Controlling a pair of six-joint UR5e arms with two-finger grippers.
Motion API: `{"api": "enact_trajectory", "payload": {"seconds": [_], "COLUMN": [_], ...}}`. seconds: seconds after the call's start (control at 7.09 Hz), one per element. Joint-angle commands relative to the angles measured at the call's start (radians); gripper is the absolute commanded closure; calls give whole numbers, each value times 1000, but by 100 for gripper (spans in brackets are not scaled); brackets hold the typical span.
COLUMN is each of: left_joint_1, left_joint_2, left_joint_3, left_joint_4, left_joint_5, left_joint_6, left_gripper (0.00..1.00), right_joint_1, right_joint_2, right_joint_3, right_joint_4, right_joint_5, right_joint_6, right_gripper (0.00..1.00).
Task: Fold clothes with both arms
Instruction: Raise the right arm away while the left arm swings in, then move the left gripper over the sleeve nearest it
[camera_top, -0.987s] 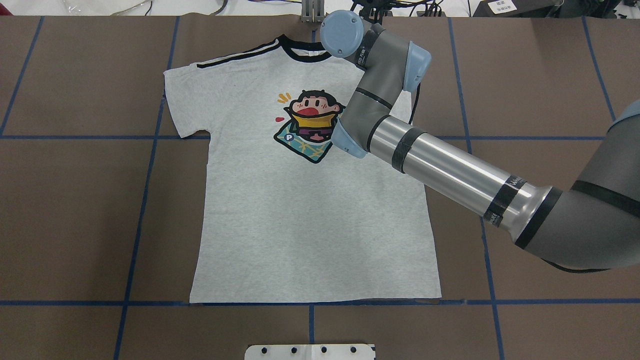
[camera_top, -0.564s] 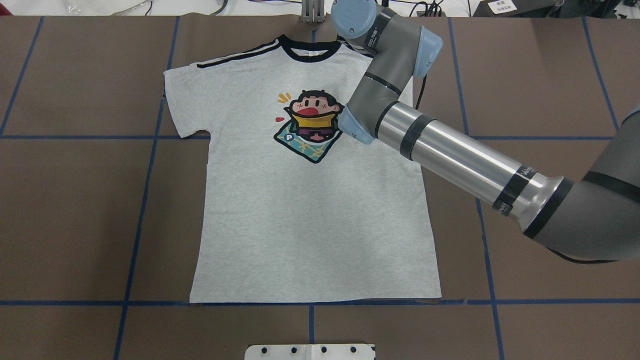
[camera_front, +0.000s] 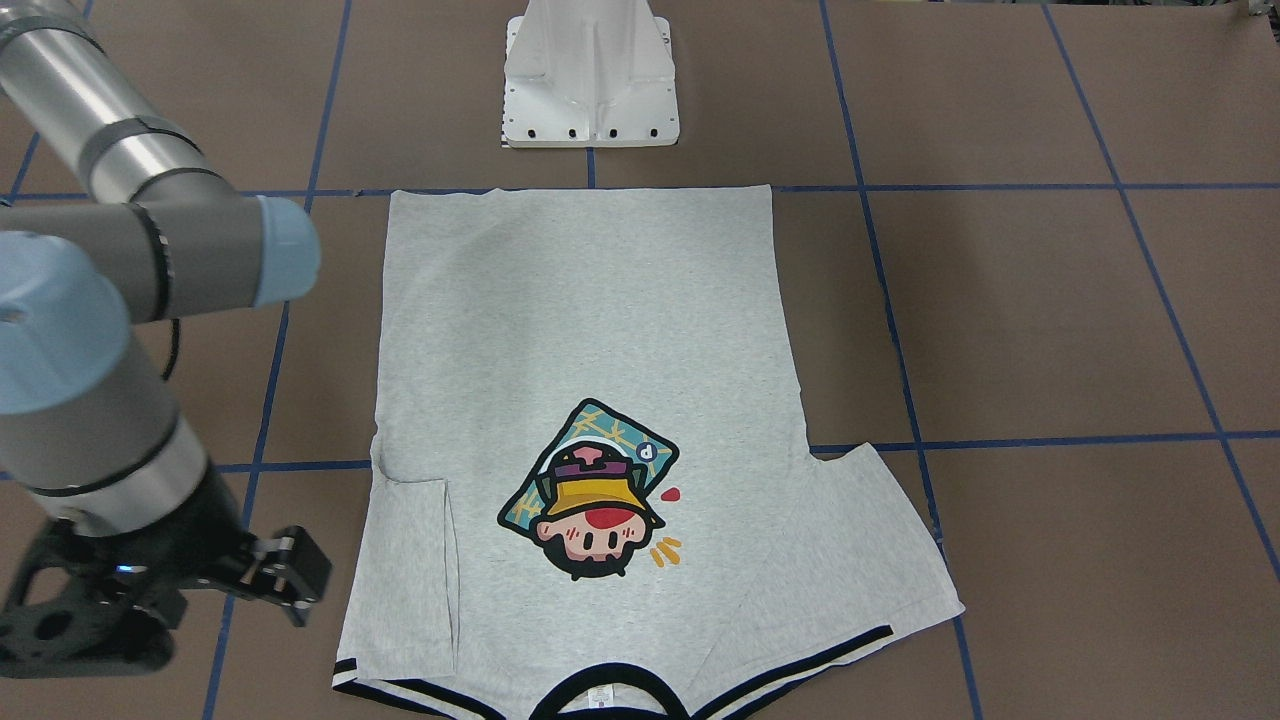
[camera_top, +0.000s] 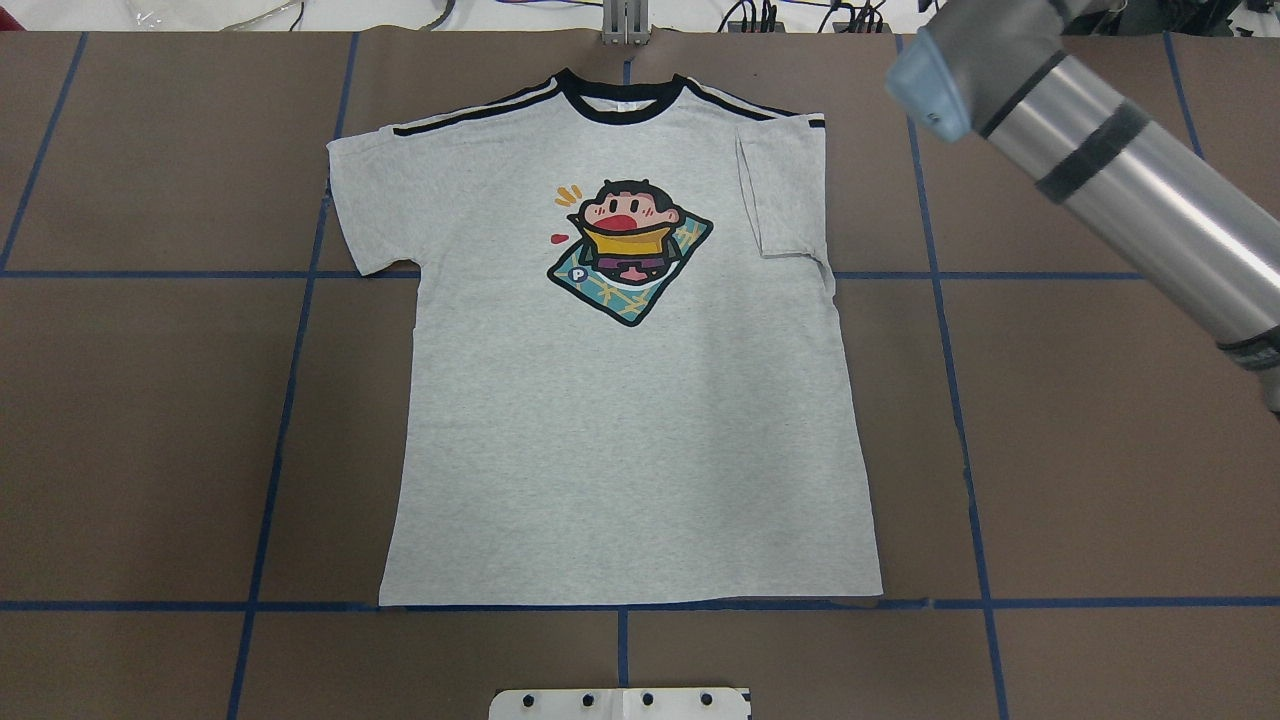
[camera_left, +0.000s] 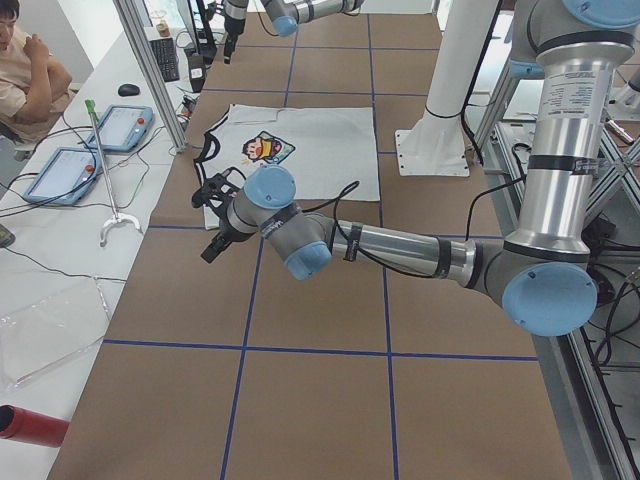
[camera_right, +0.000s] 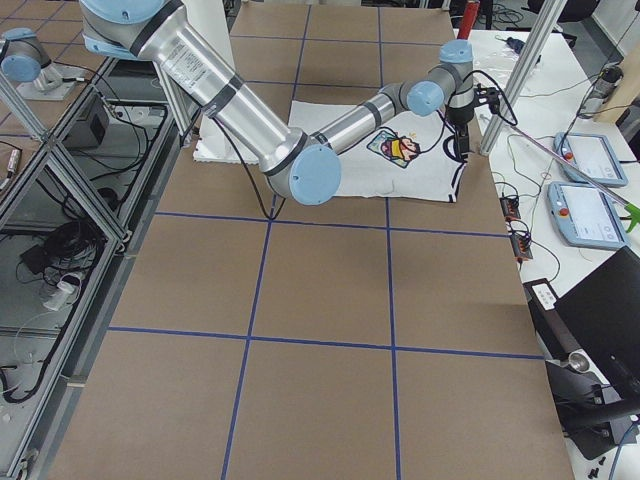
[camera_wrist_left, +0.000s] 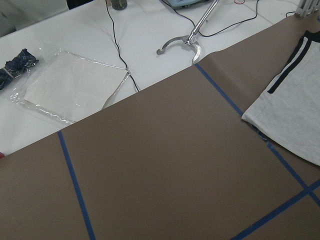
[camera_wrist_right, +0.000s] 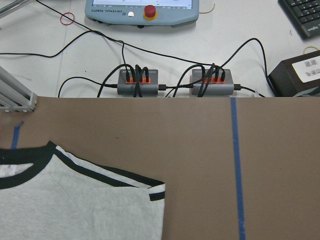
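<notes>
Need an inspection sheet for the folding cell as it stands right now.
Surface: brown table cover, blue tape grid, flat.
Job's things: T-shirt face up; sleeve on the right arm's side folded in, other sleeve spread.
Clutter: nothing seen on the cover.
Grippers: right gripper beside the shirt, clear of it; left gripper over bare cover; jaws open.
Cables: two hubs with plugged leads behind the cover.
Surroundings: teach pendant, plastic bag, seated person.
</notes>
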Motion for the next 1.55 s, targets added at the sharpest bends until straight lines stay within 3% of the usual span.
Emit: {"api": "enact_trajectory", "payload": {"seconds": [0.0, 0.14, 0.28, 0.56, 0.85, 1.41], "left_joint_1": [136, 206, 271, 410, 438, 498], "left_joint_2": [-134, -169, -241, -347, -424, -493], "left_joint_3": [98, 170, 292, 474, 575, 747], "left_joint_4": [-32, -117, -202, -311, -313, -390], "left_joint_5": [143, 223, 230, 453, 480, 520], "left_joint_6": [-293, -408, -535, -659, -707, -707], "left_gripper": [1, 10, 18, 23, 30, 36], "right_joint_1": [189, 249, 291, 300, 299, 299], "right_joint_2": [-189, -279, -322, -343, -344, -355], "right_joint_3": [87, 85, 78, 82, 82, 85], "right_joint_4": [12, 68, 96, 99, 99, 101], "right_joint_5": [252, 301, 352, 365, 365, 363], "right_joint_6": [-301, -397, -455, -459, -459, -459], "right_gripper": [0, 0, 0, 0, 0, 0]}}
